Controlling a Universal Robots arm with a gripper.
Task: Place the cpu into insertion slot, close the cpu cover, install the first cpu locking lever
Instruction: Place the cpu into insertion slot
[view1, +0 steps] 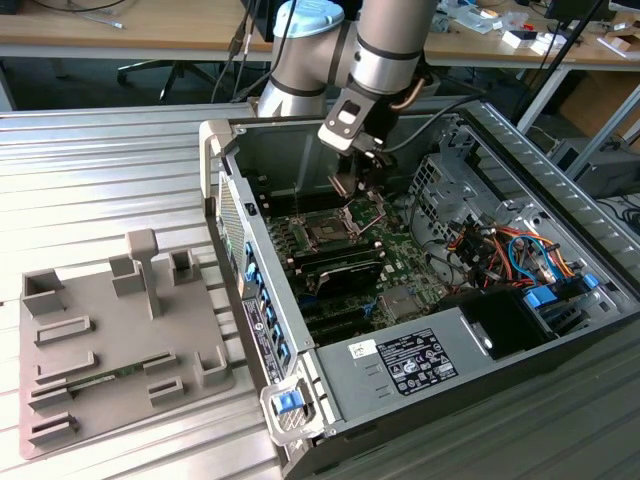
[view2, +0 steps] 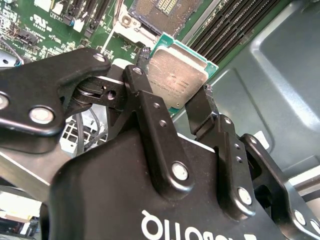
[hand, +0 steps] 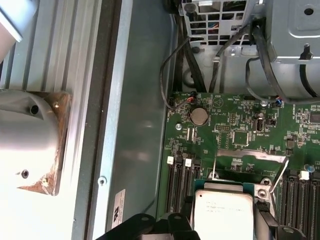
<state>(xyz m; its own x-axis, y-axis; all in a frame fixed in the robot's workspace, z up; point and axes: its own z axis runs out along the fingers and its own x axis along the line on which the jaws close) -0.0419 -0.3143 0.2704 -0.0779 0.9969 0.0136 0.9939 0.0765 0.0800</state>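
Second wrist view gives you the relation that matters: the gripper (view2: 170, 84) is closed on the cpu (view2: 176, 65), its two black fingers (view2: 150, 115) pinching opposite edges of the chip, with the silvery top face turned toward the camera. The chip is in the air, not seated.

The insertion slot (view2: 160, 10) lies straight beyond the chip's far edge, past the fingertips. You can see its bare contact field, so nothing covers it. Chip and slot are near each other but clearly apart, with a strip of green board (view2: 60, 20) and a metal bracket between them. The chip also sits turned a little against the slot's square outline, so judge the edges as not yet lined up.

From the exterior view, the gripper (view1: 356, 180) hangs inside the open computer case (view1: 240, 200), above the insertion slot (view1: 325, 232) and offset toward the exterior view's right of it. What looks like the cpu cover (view1: 366, 212) stands tilted up just beside the slot on that same side, close under the gripper.

In the first wrist view, the cpu (hand: 222, 215) hangs level over the board.
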